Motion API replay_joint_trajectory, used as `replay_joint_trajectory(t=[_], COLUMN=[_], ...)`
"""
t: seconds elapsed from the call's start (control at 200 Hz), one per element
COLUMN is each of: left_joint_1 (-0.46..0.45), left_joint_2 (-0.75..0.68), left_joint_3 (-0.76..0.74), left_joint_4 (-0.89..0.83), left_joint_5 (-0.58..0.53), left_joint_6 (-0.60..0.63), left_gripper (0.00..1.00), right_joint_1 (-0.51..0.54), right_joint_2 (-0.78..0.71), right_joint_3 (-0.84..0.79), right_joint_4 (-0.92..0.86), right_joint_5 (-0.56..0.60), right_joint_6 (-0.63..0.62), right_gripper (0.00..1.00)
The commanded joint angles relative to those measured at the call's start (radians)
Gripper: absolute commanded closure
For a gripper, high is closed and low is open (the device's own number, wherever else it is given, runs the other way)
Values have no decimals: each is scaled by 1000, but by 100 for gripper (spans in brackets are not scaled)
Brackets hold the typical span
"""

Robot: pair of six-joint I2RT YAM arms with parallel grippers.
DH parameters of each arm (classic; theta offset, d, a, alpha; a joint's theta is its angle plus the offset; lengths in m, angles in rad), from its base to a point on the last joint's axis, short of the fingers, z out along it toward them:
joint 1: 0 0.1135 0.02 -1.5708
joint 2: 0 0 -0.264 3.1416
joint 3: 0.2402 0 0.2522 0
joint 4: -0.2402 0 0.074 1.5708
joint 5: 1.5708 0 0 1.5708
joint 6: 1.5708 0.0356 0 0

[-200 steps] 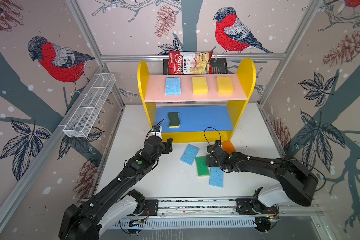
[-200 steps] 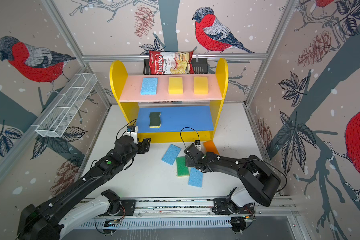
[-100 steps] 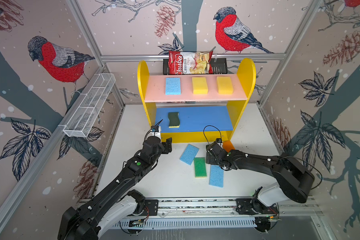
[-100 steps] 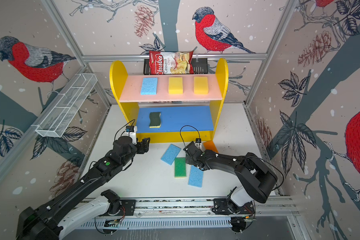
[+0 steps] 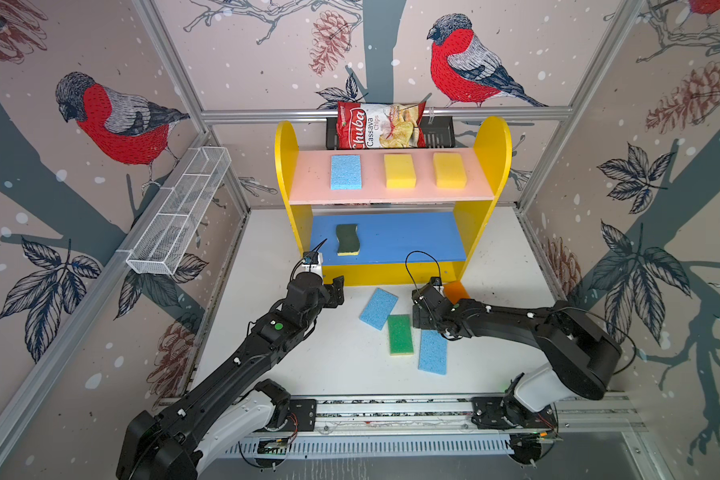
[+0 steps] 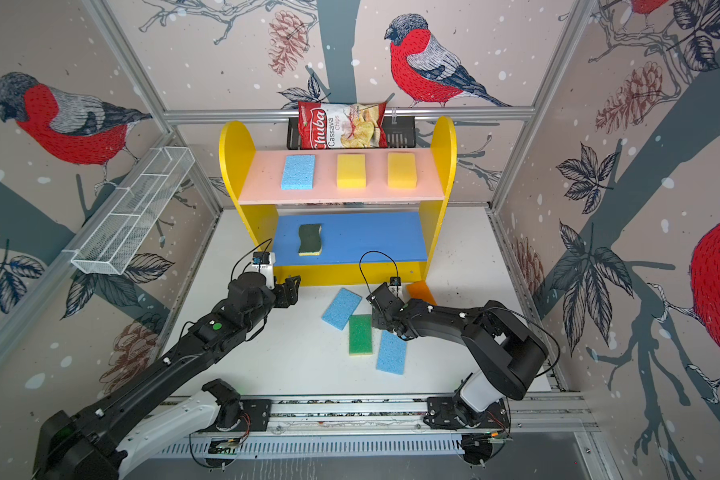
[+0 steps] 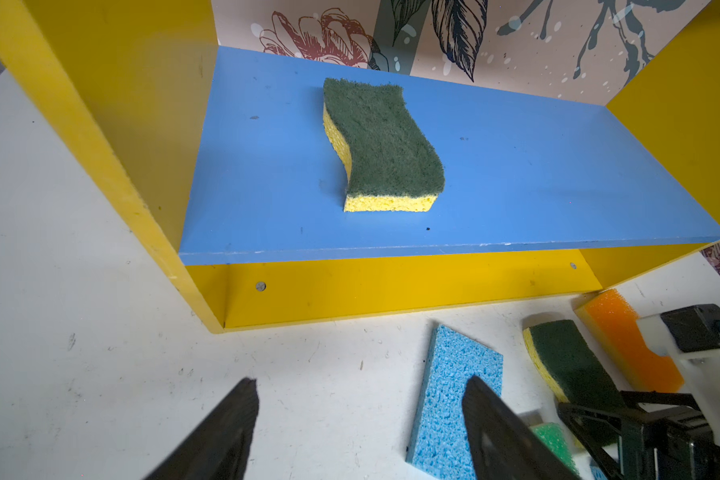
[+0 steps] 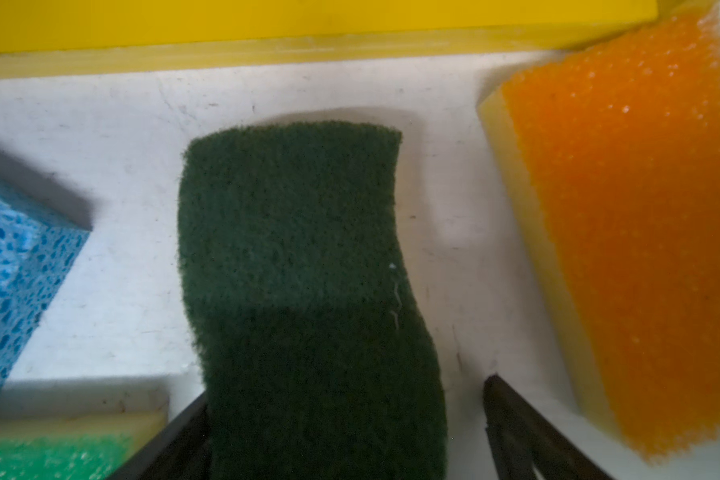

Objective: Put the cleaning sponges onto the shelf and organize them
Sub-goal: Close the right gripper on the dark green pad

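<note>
Now the right claw (image 8: 346, 390) stands released astride the dark-green wavy sponge with yellow backing (image 8: 296, 249), which lies on the white table (image 8: 121, 291) between its fingers (image 8: 516, 424), an orange foam sponge (image 8: 624, 232) just outside one finger. Better to centre first, as one finger touches the sponge's edge and the other stands apart, then squeeze gently; the left claw (image 7: 358, 415) hangs released and empty before the yellow wooden shelf (image 5: 491, 166).

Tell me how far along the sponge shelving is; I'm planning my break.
Done: four shelved, a light blue sponge and two yellow sponges on the pink top board, a dark-green sponge on the blue board. In hand: open right gripper straddles a second dark-green sponge, not yet gripped; left gripper open, empty. Left on the table: that one, two light blue sponges, bright green sponge, orange sponge.
</note>
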Motion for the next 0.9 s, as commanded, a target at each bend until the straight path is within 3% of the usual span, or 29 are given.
replay_joint_trajectory(t=[0.0,0.896], left_joint_1=[0,-1], left_joint_2=[8,-7], left_joint_3=[3,5], left_joint_4=[-4,-11], left_joint_5=[-12,-5], left_joint_6=[-5,-18], left_gripper=[22,23], right_joint_1=[-3,25], right_joint_2=[14,14], right_joint_3=[-4,-18], right_joint_4=[28,-5], right_joint_5=[-4,-18], right_joint_6=[-20,4], right_gripper=[8,26])
